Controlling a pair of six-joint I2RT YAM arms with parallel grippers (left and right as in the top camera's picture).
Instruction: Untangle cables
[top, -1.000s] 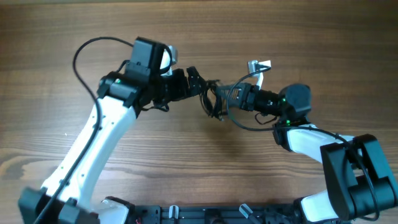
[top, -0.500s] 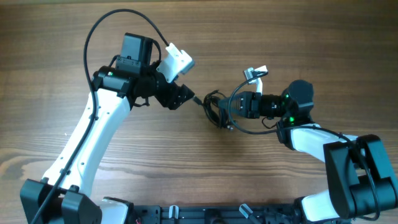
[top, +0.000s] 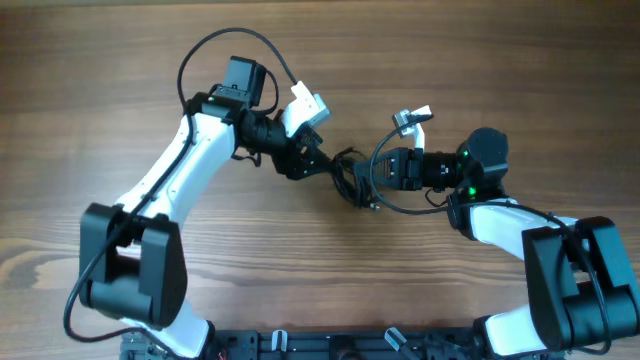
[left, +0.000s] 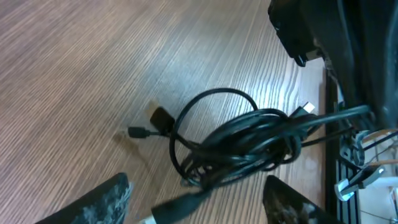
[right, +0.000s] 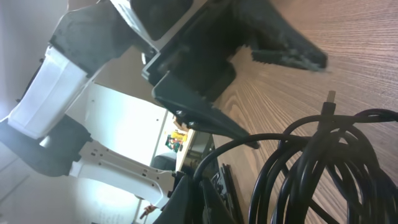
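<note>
Item: cables (left: 249, 140), one tangled black bundle in the air above the table (left: 74, 74), at 3 o'clock of my left gripper (top: 318, 163) and 9 o'clock of my right gripper (top: 378, 172)
Left: jaws wide, nothing gripped
Right: closed, seemingly pinching the bundle's far end
Risk: I catch several strands together and my pull tightens the tangle; a plug snags
Unclear: right fingertips, strand crossings, cord count

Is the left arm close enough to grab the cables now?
Probably yes. The left pincer is open and points right at the cables, with nothing between them. The right pincer seems to hold their far side, out of the way.
</note>
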